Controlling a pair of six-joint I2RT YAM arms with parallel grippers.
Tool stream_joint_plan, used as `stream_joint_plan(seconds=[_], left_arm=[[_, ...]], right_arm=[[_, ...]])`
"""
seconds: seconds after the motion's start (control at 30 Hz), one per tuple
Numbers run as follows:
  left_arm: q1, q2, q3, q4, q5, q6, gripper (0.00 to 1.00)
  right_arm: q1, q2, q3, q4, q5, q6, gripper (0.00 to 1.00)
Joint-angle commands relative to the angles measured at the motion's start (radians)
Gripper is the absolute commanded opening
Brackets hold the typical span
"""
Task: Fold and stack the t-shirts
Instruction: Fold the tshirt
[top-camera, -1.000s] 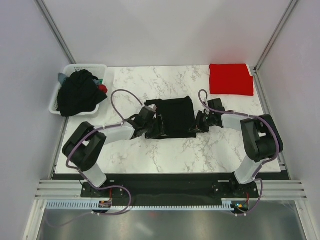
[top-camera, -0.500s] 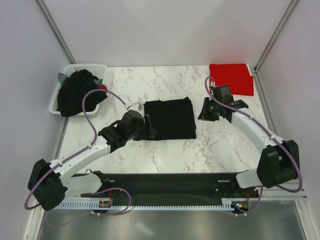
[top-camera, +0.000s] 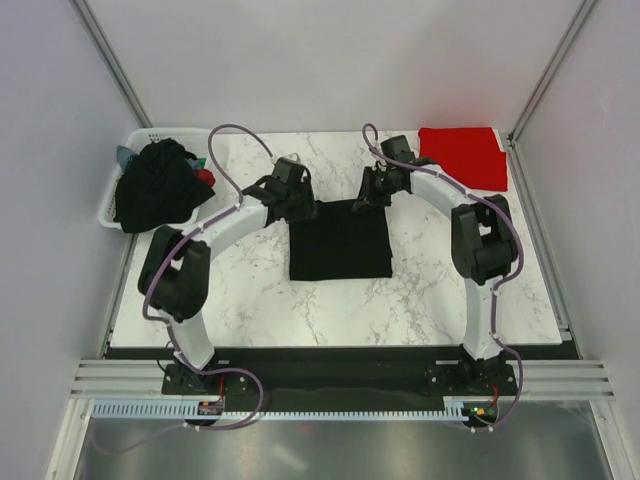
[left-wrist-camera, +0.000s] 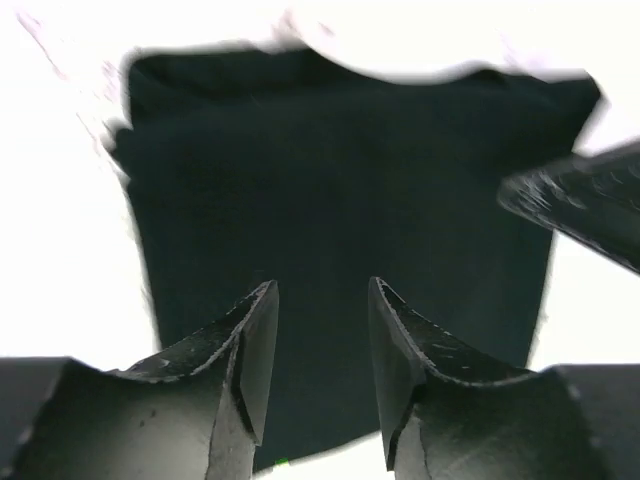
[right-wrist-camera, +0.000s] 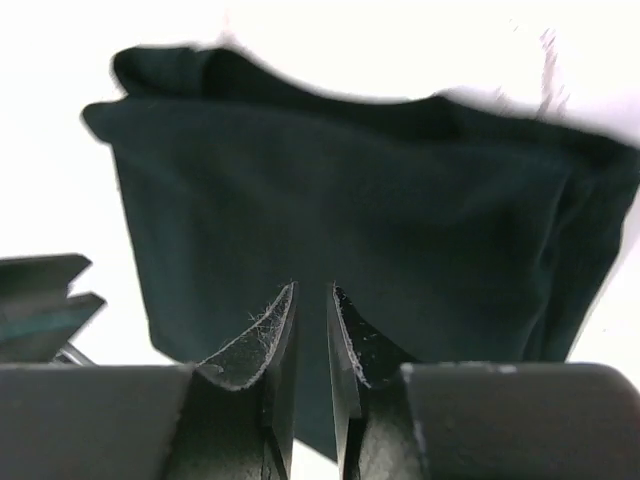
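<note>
A black t-shirt (top-camera: 340, 240) lies folded into a flat rectangle in the middle of the table. It also shows in the left wrist view (left-wrist-camera: 330, 170) and in the right wrist view (right-wrist-camera: 350, 190). My left gripper (top-camera: 298, 204) hovers over its far left corner, open and empty (left-wrist-camera: 320, 300). My right gripper (top-camera: 372, 196) hovers over its far right corner, its jaws a narrow gap apart with nothing between them (right-wrist-camera: 312, 295). A folded red t-shirt (top-camera: 460, 156) lies at the back right. Other dark t-shirts (top-camera: 155, 185) are heaped in the basket.
A white slotted basket (top-camera: 112, 205) stands at the table's back left edge. Part of the right gripper (left-wrist-camera: 585, 205) shows in the left wrist view. Grey walls close in both sides. White marble table (top-camera: 330, 310) shows in front of the shirt.
Both arms have swung from the black shirt's left and right sides up to its far edge. The shirt now lies flat and released.
</note>
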Motion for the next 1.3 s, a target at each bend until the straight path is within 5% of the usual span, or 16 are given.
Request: stream_joint_plan(seconds=[0.0, 0.33, 0.43, 0.5, 0.63, 0.73, 1.07, 1.27], left_arm=[[0.065, 0.096, 0.077, 0.015, 0.079, 0.086, 0.48], [0.215, 0.291, 0.072, 0.050, 0.096, 0.112, 0.43], [0.191, 0.163, 0.049, 0.013, 0.018, 0.126, 0.56], [0.153, 0.081, 0.035, -0.031, -0.052, 0.141, 0.68], [0.096, -0.222, -0.032, -0.122, -0.135, 0.143, 0.76], [0.074, -0.455, -0.203, -0.139, -0.100, 0.080, 0.77], [-0.147, -0.787, -0.834, -0.010, -0.098, -0.187, 0.74], [-0.153, -0.869, -0.915, 0.116, -0.096, -0.182, 0.73]], right_arm=[[-0.052, 0.078, 0.088, -0.005, -0.044, -0.037, 0.24], [-0.181, 0.194, 0.116, -0.013, -0.021, -0.044, 0.23], [-0.165, 0.139, 0.104, -0.054, 0.046, -0.067, 0.29], [-0.152, 0.062, 0.087, -0.065, 0.077, -0.073, 0.38], [-0.145, -0.087, -0.043, -0.048, 0.124, -0.076, 0.80], [-0.145, -0.151, -0.125, -0.036, 0.132, -0.086, 0.91], [-0.148, -0.053, -0.188, 0.062, 0.079, -0.119, 0.92], [-0.151, 0.054, -0.127, 0.120, 0.017, -0.095, 0.88]])
